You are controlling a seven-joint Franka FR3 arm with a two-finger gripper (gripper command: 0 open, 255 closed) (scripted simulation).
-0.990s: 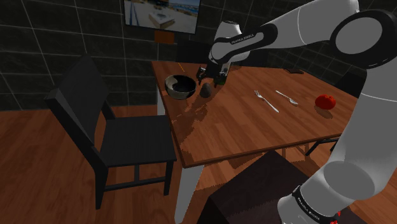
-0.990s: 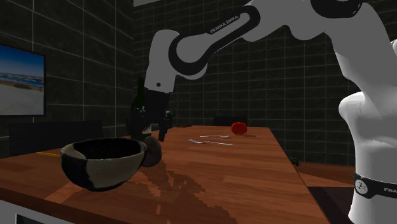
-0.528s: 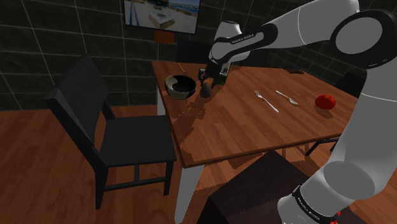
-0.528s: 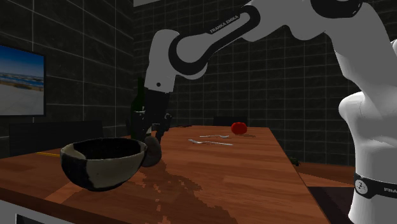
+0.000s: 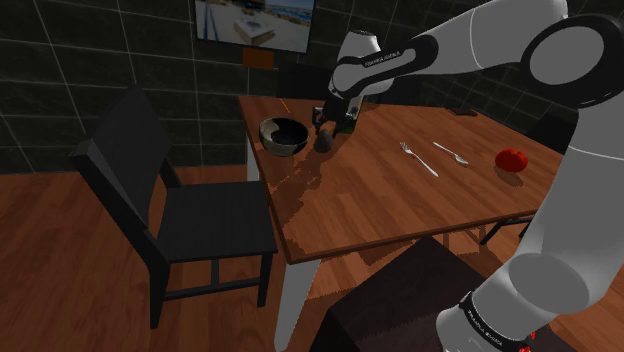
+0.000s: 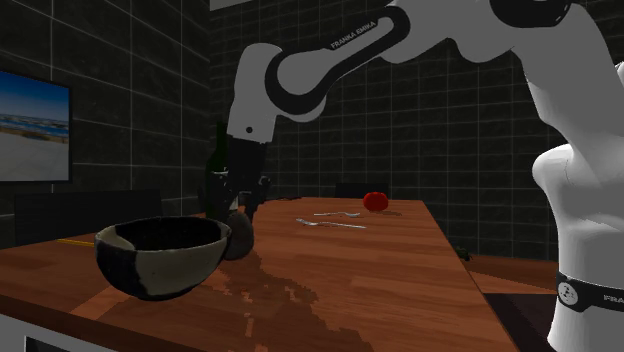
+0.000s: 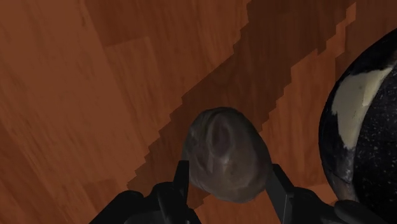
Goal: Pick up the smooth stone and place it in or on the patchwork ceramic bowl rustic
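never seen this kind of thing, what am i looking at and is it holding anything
A simulated white robot arm with a black hand reaches over a wooden table. One picture looks down from beside its base, one low across the table, one from the hand itself. On the table: a dark bowl with pale patches, a grey-brown stone beside it, a bottle, two pieces of cutlery, a red fruit. The hand is down around the stone; whether it grips yet is unclear.

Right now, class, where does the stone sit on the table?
In the shoulder view the grey-brown stone lies on the wooden table, just right of the bowl, directly under the gripper.
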